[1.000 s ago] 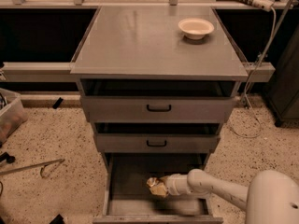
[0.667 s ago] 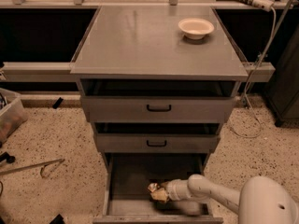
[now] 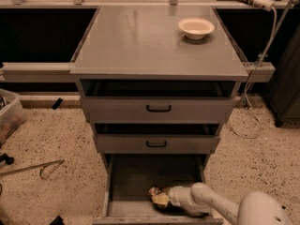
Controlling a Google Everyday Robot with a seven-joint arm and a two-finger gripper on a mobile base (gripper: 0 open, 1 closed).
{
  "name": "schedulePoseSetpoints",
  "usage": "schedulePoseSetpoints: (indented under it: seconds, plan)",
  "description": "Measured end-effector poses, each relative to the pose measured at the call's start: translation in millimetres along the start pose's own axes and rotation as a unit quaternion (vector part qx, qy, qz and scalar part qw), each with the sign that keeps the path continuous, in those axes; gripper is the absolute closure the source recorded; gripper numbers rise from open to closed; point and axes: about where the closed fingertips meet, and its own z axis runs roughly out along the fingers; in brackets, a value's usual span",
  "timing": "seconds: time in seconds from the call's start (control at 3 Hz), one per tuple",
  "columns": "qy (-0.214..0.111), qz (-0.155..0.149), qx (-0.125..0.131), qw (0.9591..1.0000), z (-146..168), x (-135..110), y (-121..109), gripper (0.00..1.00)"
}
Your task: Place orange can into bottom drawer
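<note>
Far left, beyond the counter's left edge: clear plastic bin (image 3: 8,117) on the speckled terrazzo floor (image 3: 61,139). Nearer in, below the front-left corner: thin bent metal rod (image 3: 33,168) lying flat, well apart from the cabinet.

Flat grey metal counter top (image 3: 140,41), bare over its left half. Under the front edge: shallow top drawer with black handle (image 3: 158,108), ajar. Below that, second shallow drawer with black handle (image 3: 155,144), also ajar, overhanging the back of the tray beneath.

Deep grey metal bottom drawer (image 3: 136,177) pulled out toward the camera, flat floor showing. Dented orange-gold drink can (image 3: 162,201) inside it, midway between the sides and toward the front, at the tip of the two-finger gripper (image 3: 157,196). Claw clamped on the can, reaching in from the right. White arm (image 3: 211,204) crossing the drawer's front-right corner.

Near the counter's back-right corner: cream round bowl (image 3: 196,27), upright. Past the right edge: pale cable (image 3: 263,60) hanging to the floor; dark cupboard (image 3: 287,74) at far right.
</note>
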Motion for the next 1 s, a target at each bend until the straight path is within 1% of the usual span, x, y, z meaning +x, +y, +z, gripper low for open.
schedulePoseSetpoints:
  seconds: [0.33,1.0]
  plan:
    - [0.0,0.0,0.0,1.0,0.0,0.0,0.0,0.82]
    - [0.0,0.0,0.0,1.0,0.1,0.0,0.1,0.35]
